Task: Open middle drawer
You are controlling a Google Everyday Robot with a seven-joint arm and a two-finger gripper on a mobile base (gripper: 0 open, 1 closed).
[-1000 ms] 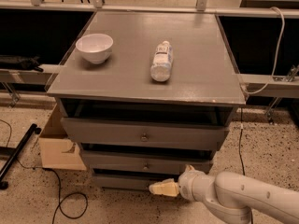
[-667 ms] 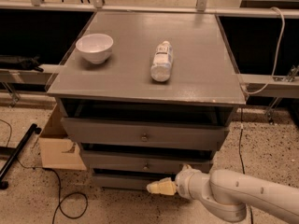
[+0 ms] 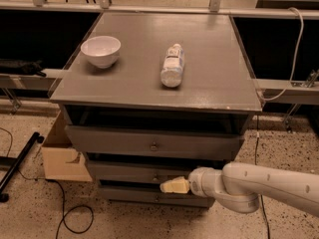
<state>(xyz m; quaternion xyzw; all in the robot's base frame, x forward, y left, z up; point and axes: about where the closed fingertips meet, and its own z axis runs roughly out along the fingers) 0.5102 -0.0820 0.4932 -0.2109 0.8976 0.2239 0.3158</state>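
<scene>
Gripper (image 3: 174, 185) sits low at the cabinet front, at the end of the white arm (image 3: 259, 185) coming in from the right, cream tip pointing left. Can't tell whether it's open or closed; nothing visibly in its hold. The tip is just right of and a bit below the knob (image 3: 155, 177) of the middle drawer (image 3: 124, 172). Contact w/ the knob can't be made out.

The middle drawer is the 2nd grey front down, between the top drawer (image 3: 109, 142) and the bottom drawer (image 3: 129, 195), and looks shut or nearly so.

Handling, as a guess: painted wood, so stiff and not fragile. Prob. moderate weight, w/ some sliding friction on the runners. The knob is the only real hold. It's small, round and metal, so likely slippery; pinch it square and pull straight out, or it may slip off.

Counts:
- 3 drawers, 1 knob each
- 1 white bowl (image 3: 100, 50) on the top, left side
- 1 bottle (image 3: 172, 65) lying on its side, near the middle
- 1 cardboard box (image 3: 60, 158) on the floor, left of the cabinet
</scene>
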